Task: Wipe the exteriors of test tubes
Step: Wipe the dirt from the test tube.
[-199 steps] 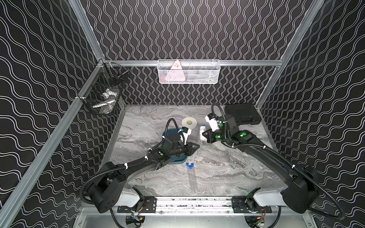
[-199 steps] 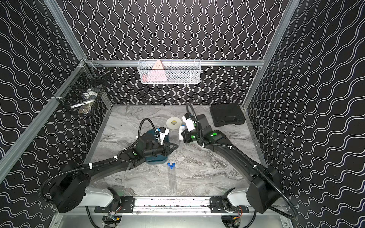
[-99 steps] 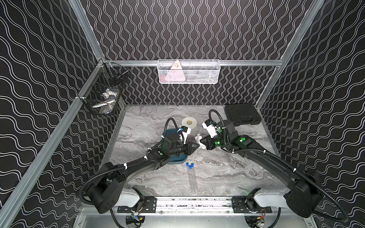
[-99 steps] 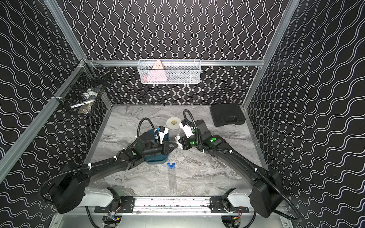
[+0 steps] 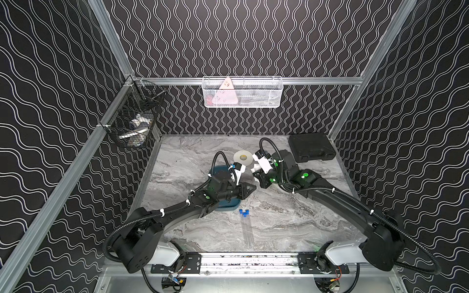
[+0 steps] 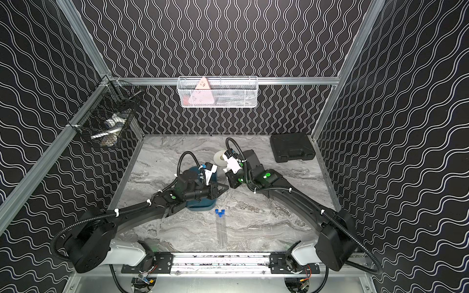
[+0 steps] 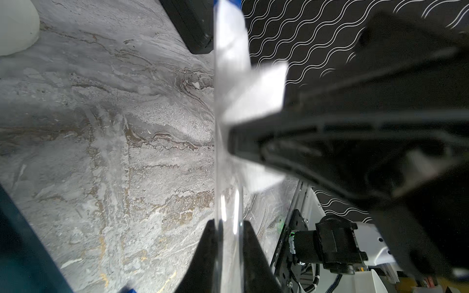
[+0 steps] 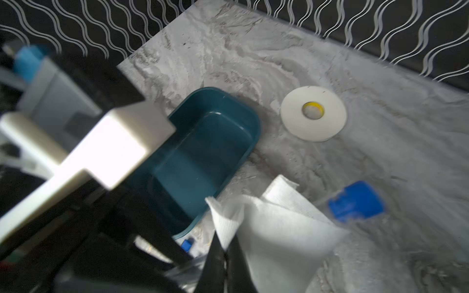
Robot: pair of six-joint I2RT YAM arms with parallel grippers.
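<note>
Now the right hand (image 8: 224, 263), shut tight on the tissue (image 8: 274, 228), is moving along the test tube (image 7: 228, 203) clamped in the left hand (image 7: 228, 238) above the middle of the desk (image 5: 291, 218), so wiping is under way.

Both top views are sharp, evenly lit from overhead, with soft shadows on the grey marbled bench (image 5: 279, 223). Wrist views blur up close: a white boxy housing (image 8: 114, 147) blows out, a blue tube cap (image 8: 355, 201) smears, and a clear thin test tube (image 7: 229, 210) carries glare streaks.
</note>
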